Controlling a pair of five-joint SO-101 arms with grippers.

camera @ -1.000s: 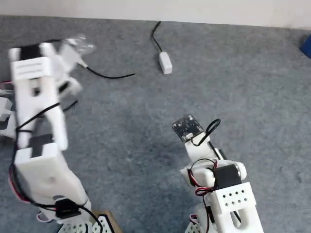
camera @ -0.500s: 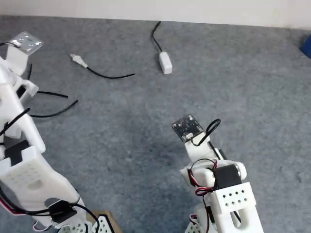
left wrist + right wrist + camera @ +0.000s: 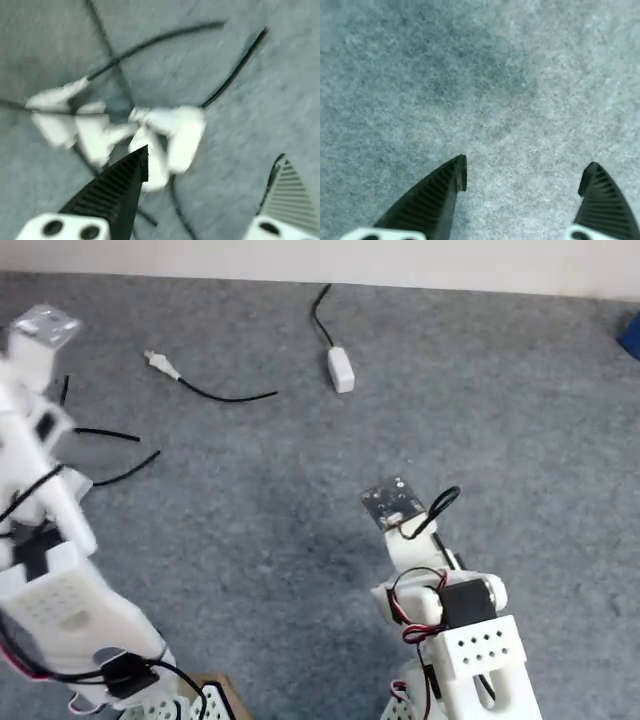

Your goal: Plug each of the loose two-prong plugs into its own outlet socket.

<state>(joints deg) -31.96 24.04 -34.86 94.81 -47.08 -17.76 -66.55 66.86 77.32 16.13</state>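
Observation:
A loose two-prong plug [image 3: 157, 362] with a black cord lies on the grey carpet at the back left. A white outlet socket [image 3: 341, 370] on its own black cord lies at the back centre. My left arm [image 3: 45, 500] stands at the far left edge. Its gripper [image 3: 210, 165] is open, hovering over a blurred cluster of white plug and socket bodies [image 3: 170, 135] tangled with black cords [image 3: 235, 70]. My right arm [image 3: 440, 610] is at the front centre. Its gripper [image 3: 526, 172] hangs open over bare carpet, nothing between its fingers.
More black cords [image 3: 120, 470] trail across the carpet at the left, beside my left arm. A blue object [image 3: 630, 335] sits at the right edge. A pale wall runs along the back. Open carpet lies between the two arms.
My left arm has swung from over the loose plug out to the far left edge; the plug now lies in plain sight. The right wrist has shifted slightly.

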